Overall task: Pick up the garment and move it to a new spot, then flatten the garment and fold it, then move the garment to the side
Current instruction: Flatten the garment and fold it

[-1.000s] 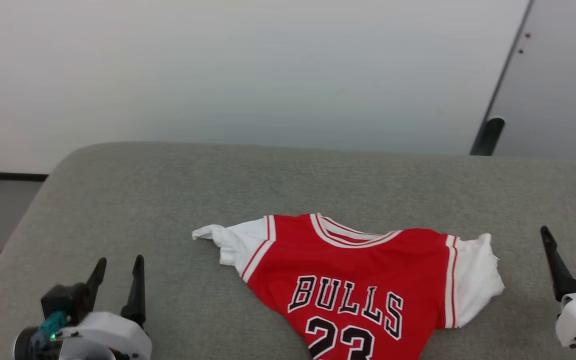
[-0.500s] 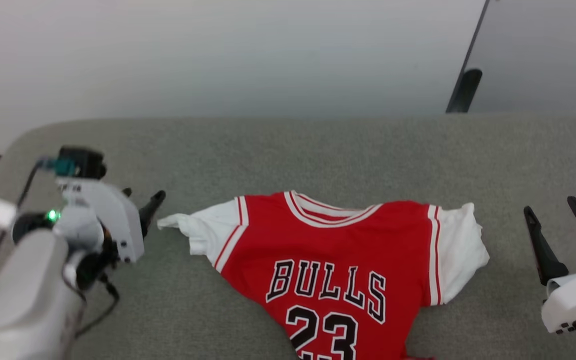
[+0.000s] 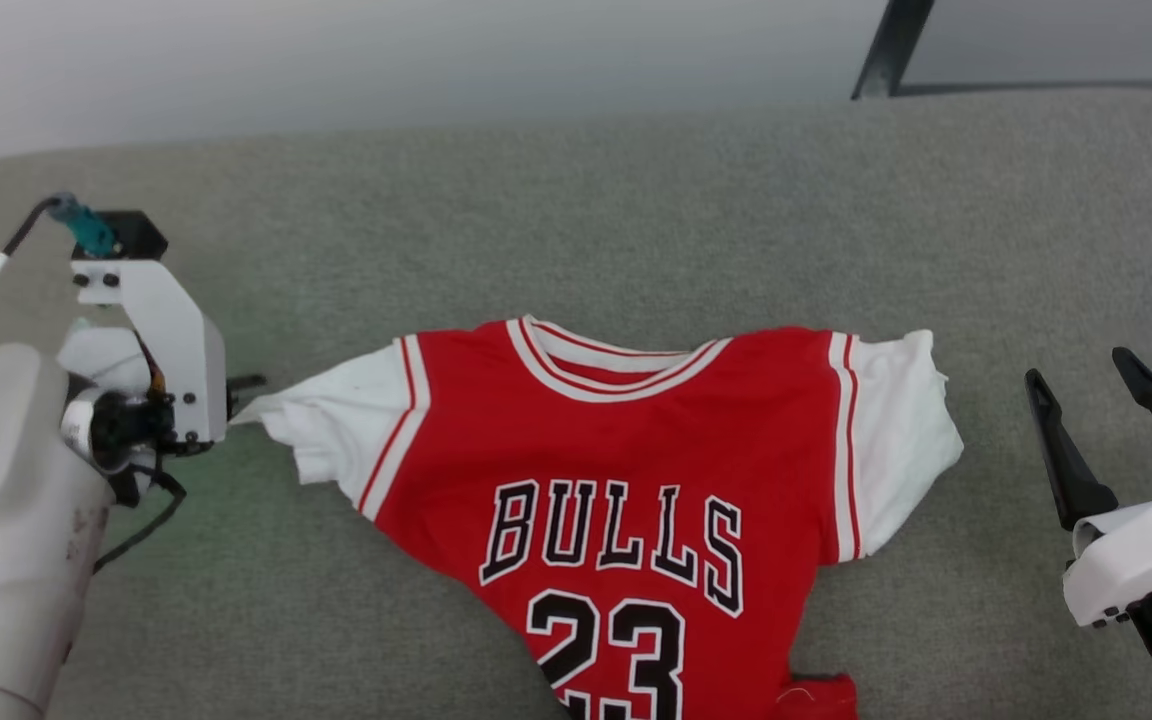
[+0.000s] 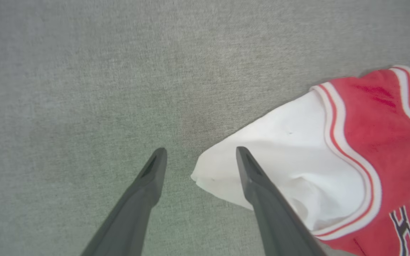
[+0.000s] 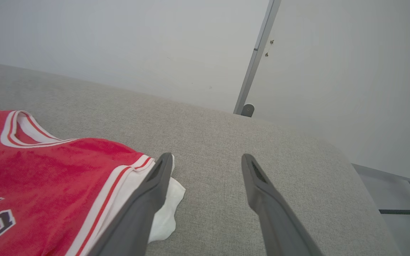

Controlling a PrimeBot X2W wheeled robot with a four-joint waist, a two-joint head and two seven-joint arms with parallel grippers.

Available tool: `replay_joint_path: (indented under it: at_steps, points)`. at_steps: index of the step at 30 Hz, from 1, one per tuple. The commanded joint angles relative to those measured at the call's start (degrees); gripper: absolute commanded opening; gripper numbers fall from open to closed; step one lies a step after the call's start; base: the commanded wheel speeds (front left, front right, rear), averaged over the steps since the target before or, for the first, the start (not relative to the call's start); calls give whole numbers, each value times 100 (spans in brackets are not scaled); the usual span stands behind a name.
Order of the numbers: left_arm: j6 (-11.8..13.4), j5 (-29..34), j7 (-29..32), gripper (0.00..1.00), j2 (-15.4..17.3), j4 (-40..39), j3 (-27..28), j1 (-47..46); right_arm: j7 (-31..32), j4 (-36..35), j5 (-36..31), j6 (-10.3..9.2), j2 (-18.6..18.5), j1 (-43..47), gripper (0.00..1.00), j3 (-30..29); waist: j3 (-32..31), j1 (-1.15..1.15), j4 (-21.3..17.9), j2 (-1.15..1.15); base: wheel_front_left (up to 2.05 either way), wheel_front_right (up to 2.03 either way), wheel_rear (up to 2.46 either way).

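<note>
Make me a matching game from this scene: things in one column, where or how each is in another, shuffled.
1. red jersey-style garment with white sleeves
2. left pincer
3. right pincer
4. dark slanted post

A. open, off to the side beyond one sleeve
B. behind the grey padded surface, at its far edge
C. lying front-up on the grey padded surface
D. open, at a white sleeve's tip

Pairs: 1-C, 2-D, 3-A, 4-B.

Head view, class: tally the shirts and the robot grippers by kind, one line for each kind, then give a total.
shirt: 1
grippers: 2 (left gripper, right gripper, both open)
Total: 3
</note>
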Motion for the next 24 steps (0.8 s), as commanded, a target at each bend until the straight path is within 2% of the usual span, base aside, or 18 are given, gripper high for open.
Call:
replay_joint_path:
  at_steps: [1,6,11,17,18,20,24]
  points:
    - [18,20,94,100,-36,86,-62,-76,-25,-3,33,-6,-13,-133,100,-2,208,0,-148,0,0,0,0]
    - [33,13,563,100,-127,544,-221,-202,-3,29,51,-6,-14,-179,100,22,301,0,-169,0,0,0,0]
    - [28,96,683,100,-185,783,-364,-204,25,27,113,-6,21,-231,100,14,391,0,-156,0,0,0,0]
    - [167,-70,1000,100,-396,1211,-360,-87,40,86,164,-6,23,-331,100,58,451,0,-153,0,0,0,0]
    - [160,-80,1111,83,-454,1276,-387,-64,49,94,174,-6,12,-331,100,63,448,0,-150,0,0,0,0]
    - [199,-156,1185,0,-530,1366,-364,-27,92,107,213,-6,3,-342,100,55,446,0,-145,0,0,0,0]
    - [130,-223,1244,0,-669,1392,-393,-11,153,120,257,-6,-9,-384,100,55,443,0,-135,0,0,0,0]
